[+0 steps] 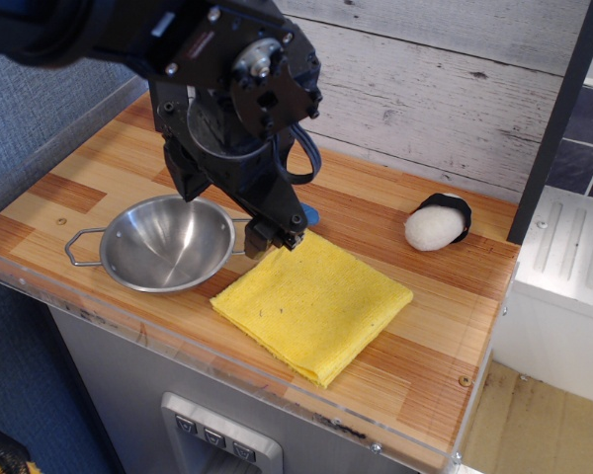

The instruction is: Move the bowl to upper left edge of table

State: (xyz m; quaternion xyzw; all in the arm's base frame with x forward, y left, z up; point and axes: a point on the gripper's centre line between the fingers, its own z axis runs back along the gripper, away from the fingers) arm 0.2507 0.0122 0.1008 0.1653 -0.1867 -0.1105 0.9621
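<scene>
The shiny steel bowl [166,243] sits upright on the front left part of the wooden table [69,183], with one wire loop handle pointing left and one pointing right. My black gripper [275,235] reaches down from above the bowl's far right side. Its fingertips hover wide apart, one over the bowl's back rim, the other by the end of the bowl's right handle. That fingertip hides the handle's end. The jaws are not closed on it.
The folded yellow cloth lies just right of the bowl at the table's front middle. A white ball-like object with a black cap [437,224] lies at the back right. A plank wall runs along the back. A clear acrylic rim edges the table.
</scene>
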